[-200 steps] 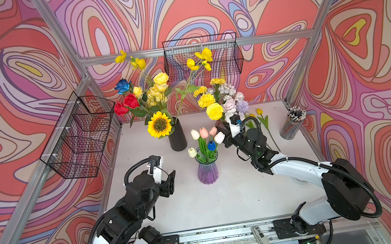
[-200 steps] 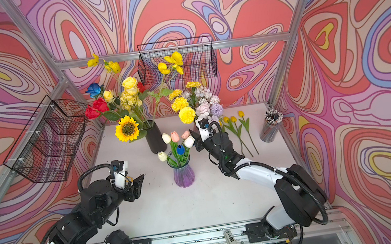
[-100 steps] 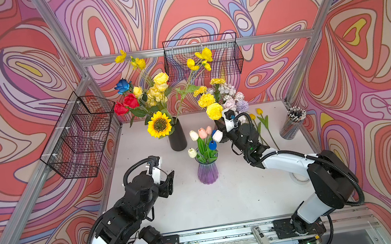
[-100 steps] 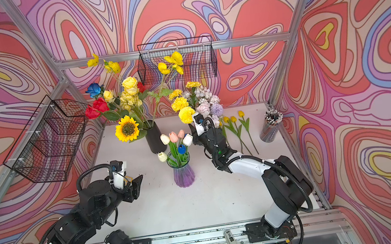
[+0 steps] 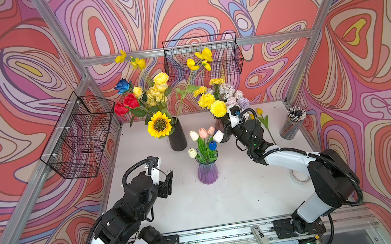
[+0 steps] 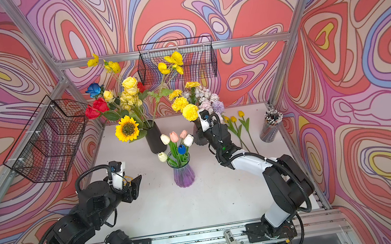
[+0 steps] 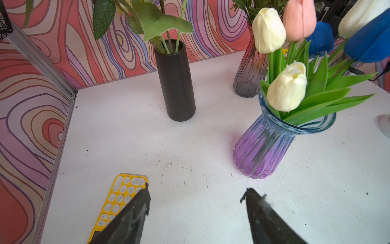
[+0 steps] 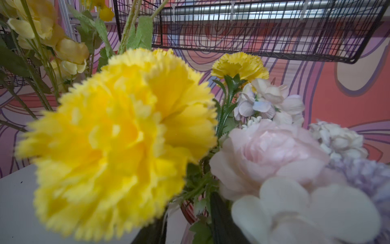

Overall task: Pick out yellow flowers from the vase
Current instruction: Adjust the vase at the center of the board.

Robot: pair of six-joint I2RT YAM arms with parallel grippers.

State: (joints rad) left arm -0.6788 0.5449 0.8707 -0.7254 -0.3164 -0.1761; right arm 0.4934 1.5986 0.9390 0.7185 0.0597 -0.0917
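My right gripper (image 8: 186,208) is pushed in under the big yellow marigold (image 8: 118,143) in the smoky glass vase (image 7: 249,74). Its fingers (image 8: 221,221) stand either side of the green stems, and I cannot tell whether they pinch one. My left gripper (image 7: 196,198) hangs over the white table (image 7: 190,137), jaws wide apart with nothing between them and a yellow keypad (image 7: 124,194) beneath one finger. The sunflower (image 5: 159,124), yellow roses (image 5: 161,86) and long-stemmed blossoms (image 5: 202,58) sit in the black vase (image 5: 177,137). Three yellow tulips (image 6: 233,119) lie on the table beyond the right arm. The purple vase (image 5: 207,172) holds white, pink and blue tulips
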